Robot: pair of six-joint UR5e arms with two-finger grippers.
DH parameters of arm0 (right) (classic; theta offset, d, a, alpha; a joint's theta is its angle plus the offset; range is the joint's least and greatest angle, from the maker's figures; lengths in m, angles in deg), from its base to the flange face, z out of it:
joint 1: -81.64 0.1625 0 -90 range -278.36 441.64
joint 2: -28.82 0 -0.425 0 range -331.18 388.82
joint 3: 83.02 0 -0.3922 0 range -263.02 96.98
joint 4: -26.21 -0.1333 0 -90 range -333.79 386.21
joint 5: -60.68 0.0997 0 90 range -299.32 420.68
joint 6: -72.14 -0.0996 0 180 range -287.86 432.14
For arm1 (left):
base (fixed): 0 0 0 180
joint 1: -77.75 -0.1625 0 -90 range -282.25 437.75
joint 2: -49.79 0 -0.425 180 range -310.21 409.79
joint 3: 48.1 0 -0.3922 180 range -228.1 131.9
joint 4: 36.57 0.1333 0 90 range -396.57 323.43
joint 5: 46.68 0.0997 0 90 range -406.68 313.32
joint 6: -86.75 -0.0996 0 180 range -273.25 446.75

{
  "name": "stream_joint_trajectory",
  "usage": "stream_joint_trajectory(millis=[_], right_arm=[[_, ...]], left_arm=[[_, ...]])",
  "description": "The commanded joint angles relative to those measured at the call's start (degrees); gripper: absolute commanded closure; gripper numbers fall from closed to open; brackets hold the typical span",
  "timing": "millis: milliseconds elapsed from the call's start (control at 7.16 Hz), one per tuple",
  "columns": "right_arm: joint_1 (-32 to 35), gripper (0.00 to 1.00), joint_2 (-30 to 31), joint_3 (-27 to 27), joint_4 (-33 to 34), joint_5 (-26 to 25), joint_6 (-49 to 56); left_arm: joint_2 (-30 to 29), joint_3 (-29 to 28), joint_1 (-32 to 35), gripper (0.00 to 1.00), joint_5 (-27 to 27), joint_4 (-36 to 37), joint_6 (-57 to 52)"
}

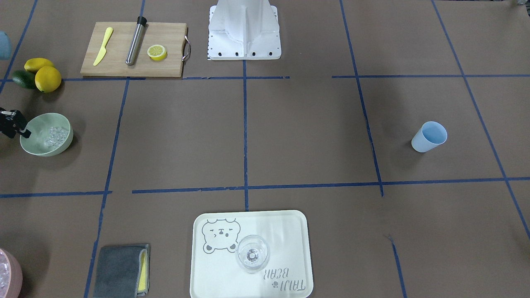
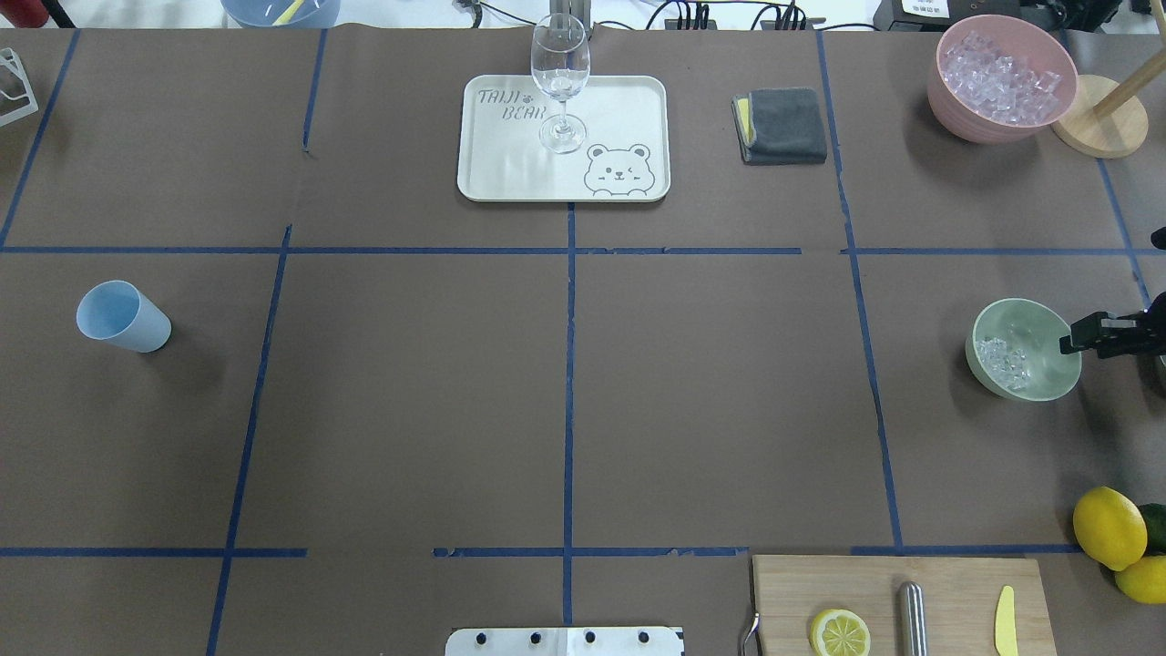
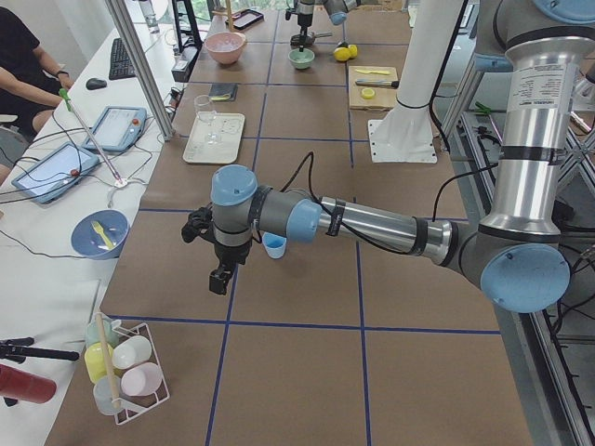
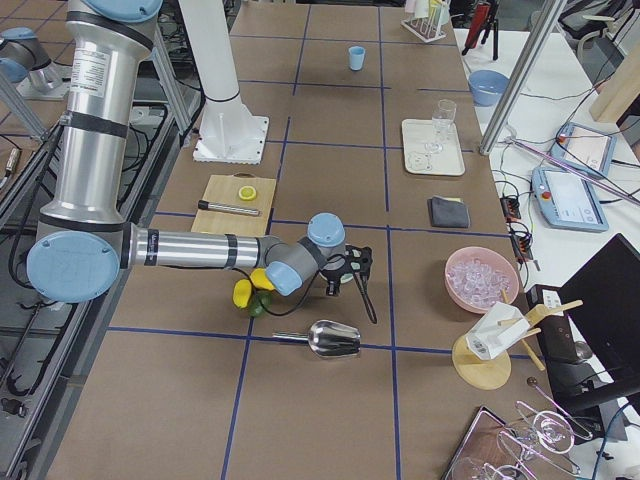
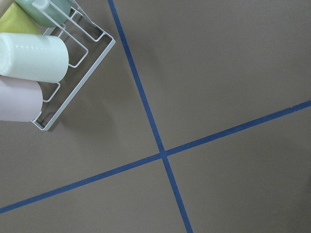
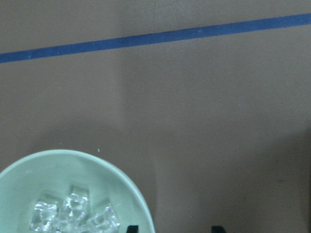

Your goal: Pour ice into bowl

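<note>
The pale mint-green bowl (image 2: 1048,369) stands at the table's right side and holds a small pile of clear ice cubes (image 2: 1002,360). It also shows in the front view (image 1: 35,147) with the ice (image 1: 57,135), and in the right wrist view (image 6: 121,187) with the ice (image 6: 73,213). My right gripper (image 2: 1071,343) is open and empty, level with the bowl's outer rim, its fingertips just beside it (image 6: 173,229). My left gripper (image 3: 219,279) hangs over the table's left end near the light blue cup (image 2: 123,316); it is open.
A pink bowl (image 2: 947,100) full of ice stands at the far right. A metal scoop (image 4: 335,340) lies on the table near the right arm. Lemons (image 2: 1109,527), a cutting board (image 2: 947,583), a tray (image 2: 629,100) with a stemmed glass (image 2: 560,73) and a grey cloth (image 2: 782,123) also stand on the table.
</note>
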Motion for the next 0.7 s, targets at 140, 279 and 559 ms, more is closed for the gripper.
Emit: stream_joint_trajectory(millis=[140,279,559], right_arm=[[7.1,0.00,-1.1,-0.6,12.2,-0.1,19.3],[11.4,0.00,-2.4,-1.0,18.2,-0.1,28.2],[18.7,0.00,-6.2,-2.8,30.9,0.6,42.9]], left_arm=[[0.3,0.0,0.2,0.00,0.0,-0.2,-0.1],[0.3,-0.1,0.2,0.00,0.0,-0.2,-0.1],[0.3,-0.1,0.2,0.00,0.0,-0.2,-0.1]])
